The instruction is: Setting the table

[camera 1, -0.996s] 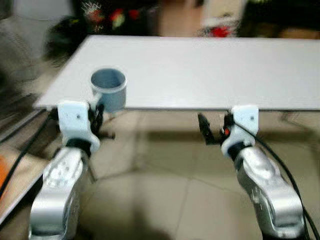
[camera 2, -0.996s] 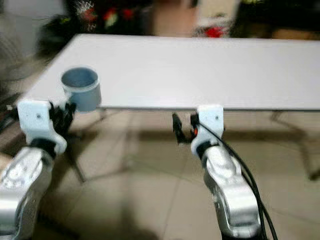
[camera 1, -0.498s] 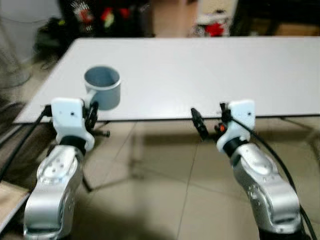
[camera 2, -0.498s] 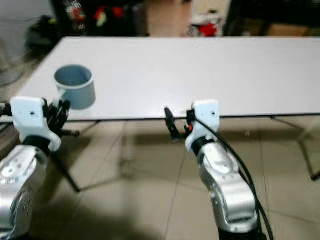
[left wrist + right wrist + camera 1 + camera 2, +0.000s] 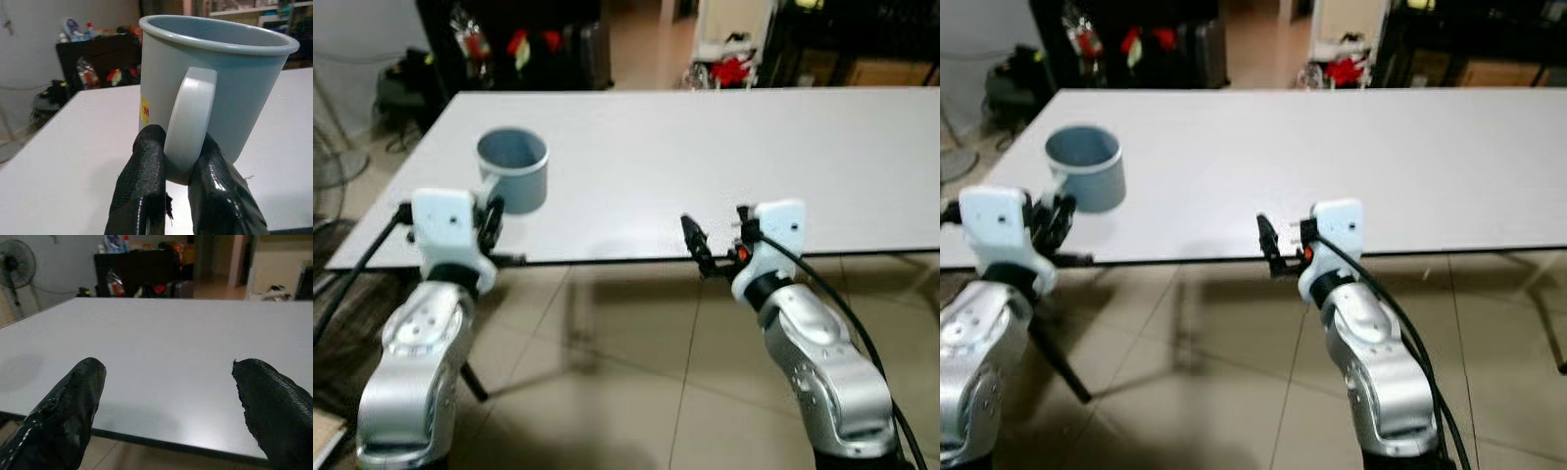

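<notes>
A blue-grey mug [image 5: 514, 171] with a small yellow mark [image 5: 145, 109] stays upright over the near left part of the white table [image 5: 705, 147]. My left gripper [image 5: 180, 147] is shut on the mug's handle [image 5: 188, 122], at the table's front edge [image 5: 494, 220]. The mug's base is clear of the tabletop. My right gripper [image 5: 715, 250] is open at the table's near edge, nothing between its fingers [image 5: 73, 406], with the bare tabletop [image 5: 161, 347] ahead of it.
Dark furniture with red items [image 5: 519, 44] stands beyond the table's far edge. A standing fan [image 5: 17, 269] is at the far left. Folding table legs [image 5: 573, 313] rise from the tiled floor [image 5: 636, 392] beneath.
The view has come closer to the table and sharpened. The mug now sits over the tabletop instead of at its edge, and the right gripper has reached the near edge.
</notes>
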Motion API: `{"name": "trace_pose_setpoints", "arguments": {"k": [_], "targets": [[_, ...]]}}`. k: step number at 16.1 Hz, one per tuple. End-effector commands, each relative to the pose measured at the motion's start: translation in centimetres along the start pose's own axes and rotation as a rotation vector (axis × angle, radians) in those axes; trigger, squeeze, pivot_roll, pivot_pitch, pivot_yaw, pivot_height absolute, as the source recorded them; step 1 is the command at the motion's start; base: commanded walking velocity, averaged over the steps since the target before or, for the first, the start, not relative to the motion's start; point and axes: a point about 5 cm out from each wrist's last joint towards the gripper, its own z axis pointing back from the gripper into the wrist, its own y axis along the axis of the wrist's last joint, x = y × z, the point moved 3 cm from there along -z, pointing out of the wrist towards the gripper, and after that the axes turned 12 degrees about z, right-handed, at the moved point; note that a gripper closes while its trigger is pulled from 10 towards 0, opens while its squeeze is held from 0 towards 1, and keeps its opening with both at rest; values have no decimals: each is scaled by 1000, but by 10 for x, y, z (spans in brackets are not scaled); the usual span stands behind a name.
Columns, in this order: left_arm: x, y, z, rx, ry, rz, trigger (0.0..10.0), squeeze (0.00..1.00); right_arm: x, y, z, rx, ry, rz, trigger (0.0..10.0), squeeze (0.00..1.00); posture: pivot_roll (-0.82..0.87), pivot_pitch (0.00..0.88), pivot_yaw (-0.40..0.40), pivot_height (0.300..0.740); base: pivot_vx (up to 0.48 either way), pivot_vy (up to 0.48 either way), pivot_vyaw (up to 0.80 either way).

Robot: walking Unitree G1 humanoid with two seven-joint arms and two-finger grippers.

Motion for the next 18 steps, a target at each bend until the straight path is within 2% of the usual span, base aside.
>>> {"name": "trace_pose_setpoints", "arguments": {"k": [1, 5, 9, 13, 18], "targets": [[1, 4, -1, 7, -11, -9, 10000, 0, 3, 3, 0, 13, -15, 2, 10000, 0, -80, 0, 47, 740, 311, 0, 0], [1, -1, 1, -8, -10, 8, 10000, 0, -2, 8, 0, 47, 35, 25, 10000, 0, -84, 0, 53, 740, 315, 0, 0], [-7, -8, 4, -18, 55, 38, 10000, 0, -7, 10, 1, 60, 91, 20, 10000, 0, -75, 0, 27, 740, 306, 0, 0], [-9, -10, 10, -23, 69, 27, 10000, 0, -10, 7, 2, 55, 117, 23, 10000, 0, -69, 0, 11, 740, 301, 0, 0], [-8, -10, 6, -21, 56, 22, 10000, 0, -7, 4, 4, 49, 111, 19, 10000, 0, -73, 0, 22, 740, 297, 0, 0]]}}
